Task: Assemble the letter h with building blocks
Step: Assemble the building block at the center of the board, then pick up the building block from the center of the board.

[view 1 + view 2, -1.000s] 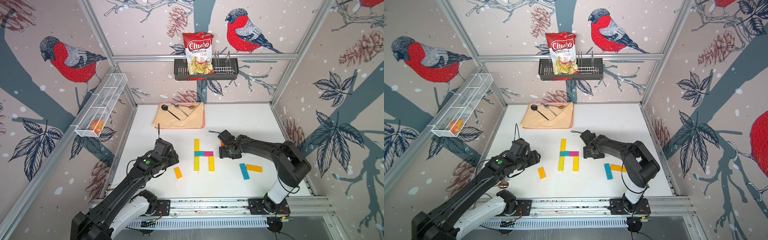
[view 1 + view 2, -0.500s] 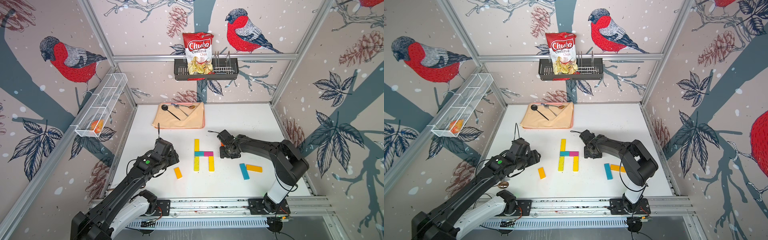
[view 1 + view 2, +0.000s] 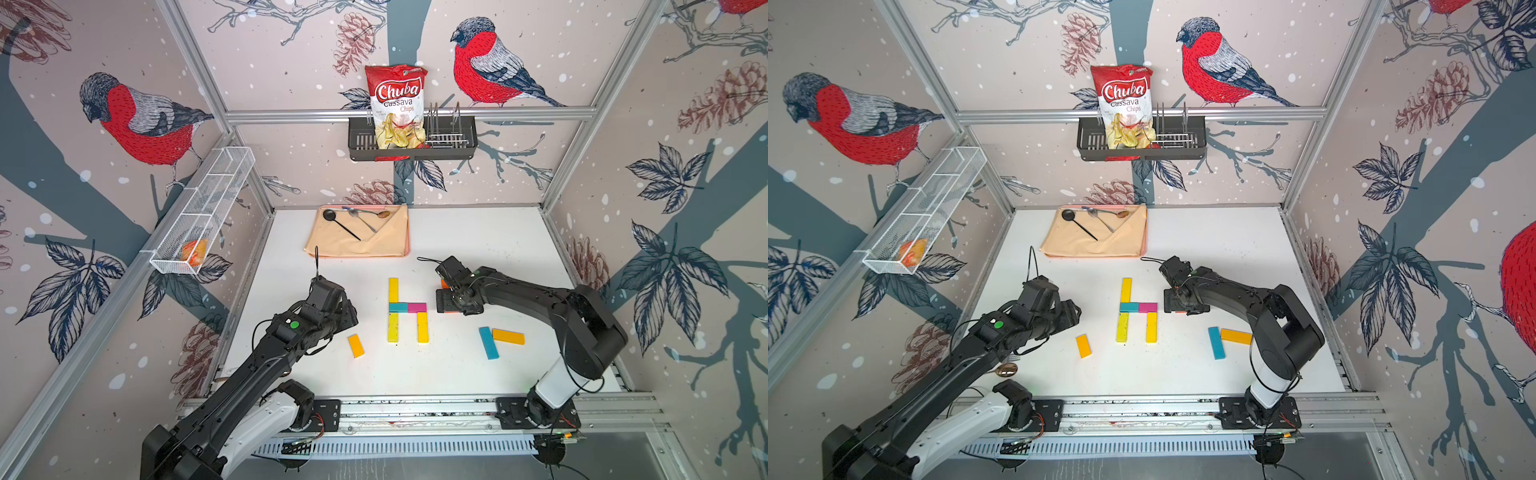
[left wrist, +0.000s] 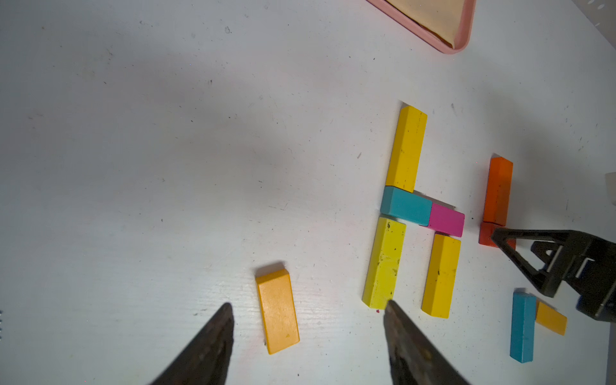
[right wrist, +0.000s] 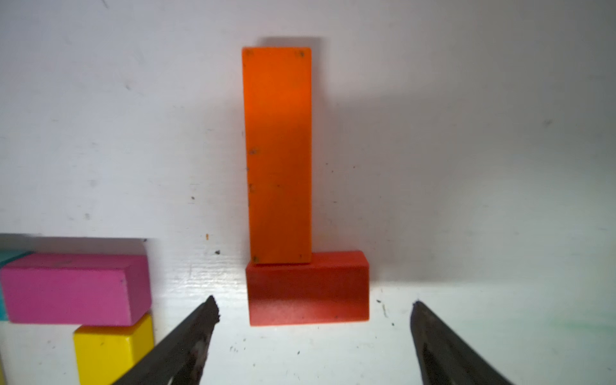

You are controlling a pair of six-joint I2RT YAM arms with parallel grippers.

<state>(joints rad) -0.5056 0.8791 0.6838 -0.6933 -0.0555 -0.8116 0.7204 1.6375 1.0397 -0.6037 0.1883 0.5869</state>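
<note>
right hand (image 5: 313, 300) wide open around the red block (image 5: 308, 288), left hand (image 4: 308, 303) open, empty, by the amber block (image 4: 277, 311)

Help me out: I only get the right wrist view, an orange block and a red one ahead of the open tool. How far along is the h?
Observer: In both top views the h looks whole: yellow uprights joined by a teal-magenta bar.
Operator: Any loose blocks besides mine?
Observer: Three: an amber block left of it, a teal block touching an amber one on its right.
Operator: Is the left tool holding anything?
Observer: No, it is open and empty, near the first amber block.
</note>
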